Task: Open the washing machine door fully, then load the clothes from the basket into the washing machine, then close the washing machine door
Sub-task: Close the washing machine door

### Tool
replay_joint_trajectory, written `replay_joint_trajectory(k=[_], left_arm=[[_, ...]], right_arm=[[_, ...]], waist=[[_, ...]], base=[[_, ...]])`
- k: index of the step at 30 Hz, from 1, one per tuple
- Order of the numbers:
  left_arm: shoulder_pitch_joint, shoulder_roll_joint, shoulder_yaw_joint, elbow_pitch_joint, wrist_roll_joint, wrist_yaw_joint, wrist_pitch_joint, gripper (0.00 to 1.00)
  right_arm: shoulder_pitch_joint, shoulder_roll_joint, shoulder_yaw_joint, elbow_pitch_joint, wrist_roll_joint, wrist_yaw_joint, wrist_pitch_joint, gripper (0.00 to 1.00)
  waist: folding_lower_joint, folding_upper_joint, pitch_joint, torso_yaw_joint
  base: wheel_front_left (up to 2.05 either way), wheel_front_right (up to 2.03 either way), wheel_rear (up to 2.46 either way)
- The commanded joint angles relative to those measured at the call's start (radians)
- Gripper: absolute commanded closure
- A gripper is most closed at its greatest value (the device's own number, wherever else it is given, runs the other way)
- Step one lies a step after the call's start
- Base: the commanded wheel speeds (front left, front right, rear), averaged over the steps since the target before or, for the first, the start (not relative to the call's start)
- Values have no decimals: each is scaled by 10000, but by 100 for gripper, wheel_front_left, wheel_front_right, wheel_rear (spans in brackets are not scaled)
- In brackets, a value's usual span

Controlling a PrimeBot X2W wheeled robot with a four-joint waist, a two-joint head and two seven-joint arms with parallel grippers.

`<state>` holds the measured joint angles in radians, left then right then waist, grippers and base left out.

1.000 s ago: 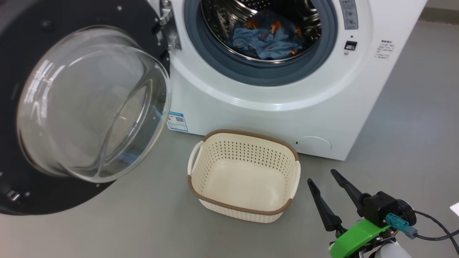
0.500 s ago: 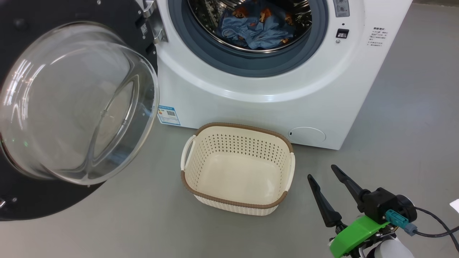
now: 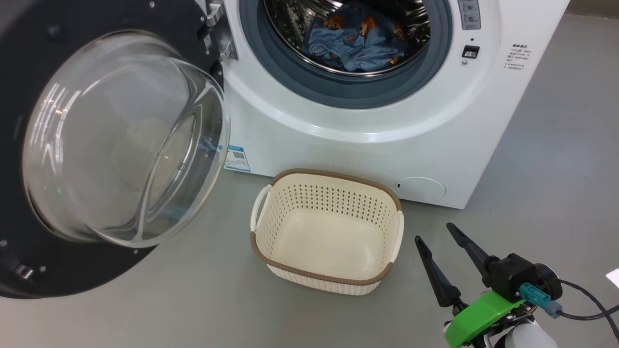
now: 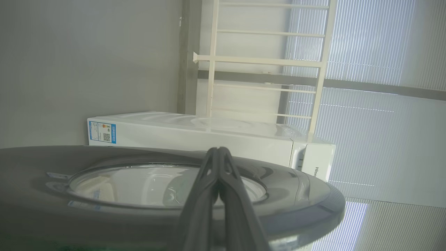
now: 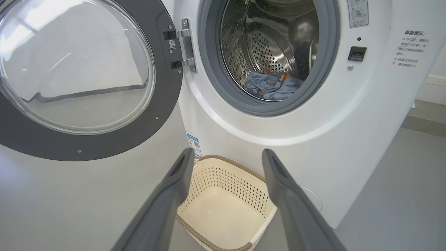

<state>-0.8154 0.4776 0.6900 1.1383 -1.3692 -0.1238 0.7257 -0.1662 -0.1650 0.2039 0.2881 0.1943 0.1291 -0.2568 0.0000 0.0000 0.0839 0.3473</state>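
The washing machine (image 3: 387, 130) (image 5: 366, 122) stands with its door (image 3: 111, 140) (image 5: 80, 69) swung wide to the left. Light blue clothes (image 3: 360, 43) (image 5: 271, 87) with bear prints lie inside the steel drum. The cream basket (image 3: 329, 232) (image 5: 226, 205) sits on the floor in front of the machine with nothing in it. My right gripper (image 3: 435, 232) (image 5: 226, 157) is open, low and just right of the basket, holding nothing. My left gripper (image 4: 218, 150) is shut with nothing in it, behind the door's dark outer face (image 4: 296, 205).
Grey floor (image 3: 556, 169) surrounds the machine and basket, with room to the right. A white rack (image 4: 264, 62) and blinds stand beyond the machine in the left wrist view. A white scrap (image 3: 613, 280) lies at the far right edge.
The whole head picture has shifted left and then back right, so the camera moved. The door has swung a little, while the basket, clothes and right gripper keep their places relative to each other.
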Motion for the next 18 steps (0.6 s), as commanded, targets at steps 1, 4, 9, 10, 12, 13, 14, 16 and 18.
replay_joint_trajectory(k=[1, 4, 9, 10, 12, 13, 14, 16, 18], left_arm=[[243, 284, -1, -320, -103, -67, 434, 100], [414, 150, -19, -536, -258, -67, 987, 100], [617, -52, 73, -848, -497, -68, 1411, 100], [663, -92, 89, -908, -537, -68, 1488, 100], [745, -183, 124, -1020, -644, -68, 1722, 100], [785, -225, 135, -1080, -684, -68, 1818, 100], [819, -272, 151, -1135, -728, -68, 1913, 100], [898, -363, 163, -1257, -788, -44, 2076, 100], [1005, -448, 130, -1402, -803, 5, 2255, 100]], right_arm=[[-238, 3, 183, -183, 49, 16, -49, 0], [-188, 11, 181, -179, 71, 16, -49, 0], [-122, 3, 195, -172, 103, 16, -49, 0], [-115, 1, 206, -171, 112, 16, -49, 0], [-112, -3, 222, -172, 131, 16, -49, 0], [-110, -5, 223, -174, 138, 16, -49, 0], [-106, -8, 223, -180, 144, 16, -49, 0], [-77, -15, 225, -187, 156, 16, -49, 0], [-51, -9, 229, -193, 165, 16, -49, 0]], waist=[[0, 0, -56, 29], [0, 0, -128, 61], [0, 0, -214, 96], [0, 0, -232, 96], [0, 0, -261, 95], [0, 0, -269, 98], [0, 0, -279, 101], [0, 0, -302, 104], [0, 0, -320, 93]], base=[[0, 0, 0], [0, 0, 0], [0, 0, 0], [0, 0, 0], [0, 0, 0], [0, 0, 0], [0, 0, 0], [0, 0, 0], [0, 0, 0]])
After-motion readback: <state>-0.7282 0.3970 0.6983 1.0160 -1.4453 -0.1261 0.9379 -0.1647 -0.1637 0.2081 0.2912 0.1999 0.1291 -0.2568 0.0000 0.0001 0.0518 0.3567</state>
